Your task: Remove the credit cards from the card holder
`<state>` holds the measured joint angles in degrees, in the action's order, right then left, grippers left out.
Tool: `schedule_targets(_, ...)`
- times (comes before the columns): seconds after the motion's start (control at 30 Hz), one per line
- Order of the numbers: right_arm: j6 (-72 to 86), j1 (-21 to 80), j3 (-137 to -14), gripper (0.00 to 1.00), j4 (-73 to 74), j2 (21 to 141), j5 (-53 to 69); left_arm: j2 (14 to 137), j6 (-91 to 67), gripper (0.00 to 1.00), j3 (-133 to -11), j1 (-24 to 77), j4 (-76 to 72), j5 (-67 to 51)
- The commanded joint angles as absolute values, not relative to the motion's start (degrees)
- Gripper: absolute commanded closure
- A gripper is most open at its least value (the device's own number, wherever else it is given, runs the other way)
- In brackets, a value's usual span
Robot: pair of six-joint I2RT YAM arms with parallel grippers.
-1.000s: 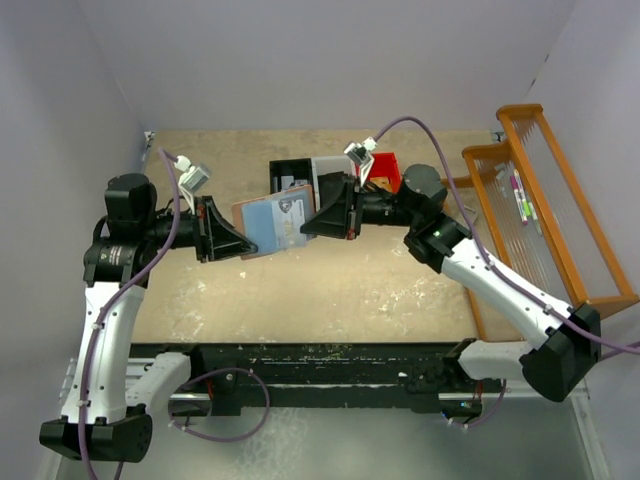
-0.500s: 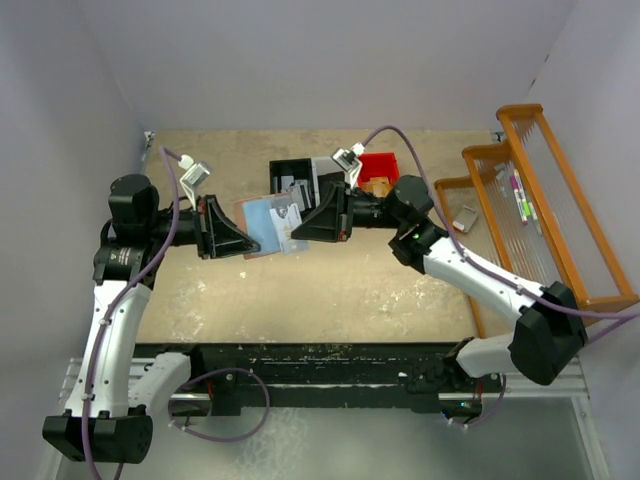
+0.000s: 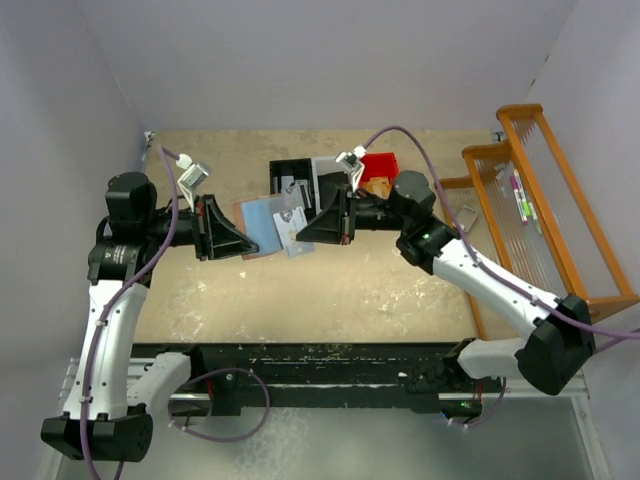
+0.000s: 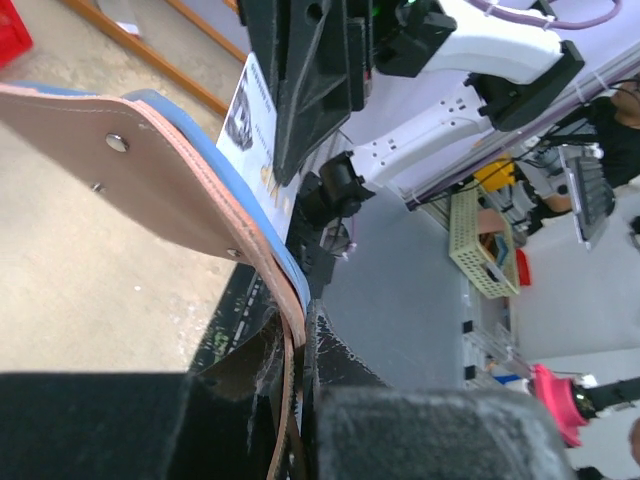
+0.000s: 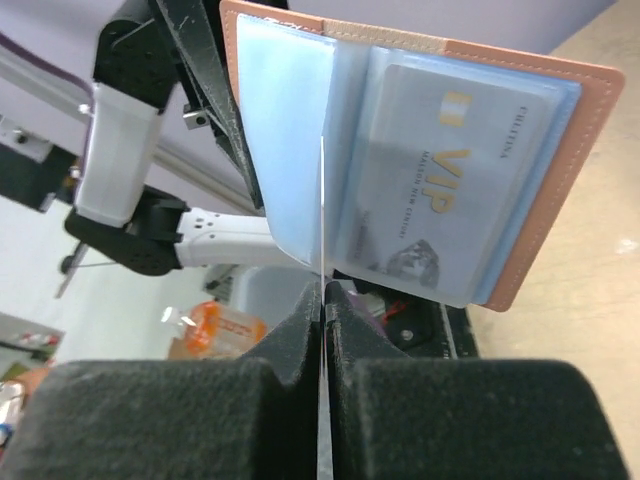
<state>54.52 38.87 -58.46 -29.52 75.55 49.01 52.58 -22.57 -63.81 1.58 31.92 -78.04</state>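
While the card holder (image 3: 258, 222) hangs open in the air between the two arms, above the table (image 3: 350, 285), you have its salmon-pink edge clamped in the left gripper (image 3: 242, 245), with the blue-grey inside turned toward the other arm. The right gripper (image 5: 323, 295) is pinched tight on one credit card (image 3: 293, 226), right against the holder's open face.

I judge you to be mid-extraction. One card is in the grip, and the VIP card (image 5: 440, 190) sits in its pocket, not yet taken. Whether the gripped card's far end is clear of its slot, I cannot tell from any view. The next move calls for a straight pull along the card's own plane, away from the holder, with the left grip kept firm so the wallet does not follow. After that, set the card down and go for the VIP card.

Your right wrist camera sees the gripped card only edge-on, as a thin pale line, but it gives you the pockets plainly. The left wrist camera shows that card's printed face and the holder's riveted outside, not the slots. Only the top view shows both the black bin (image 3: 290, 178) and red bin (image 3: 380, 165) behind.
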Motion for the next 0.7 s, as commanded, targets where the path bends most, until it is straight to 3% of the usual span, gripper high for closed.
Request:
schedule_targets(0.0, 40.9, 35.0, -63.9, 1.0, -10.6, 70.9, 45.3, 53.0, -8.2, 1.0, -69.1, 1.4, 42.3, -73.6)
schedule_targets(0.27, 32.9, 24.9, -65.7, 1.0, 4.4, 73.3, 38.2, 60.0, 7.9, 1.0, -68.7, 1.5, 56.0, -57.4)
schedule_targets(0.67, 31.9, 24.6, -75.6, 1.0, 3.1, 90.4, 27.0, 81.1, 10.5, 1.0, -71.0, 6.5, 60.3, -54.1)
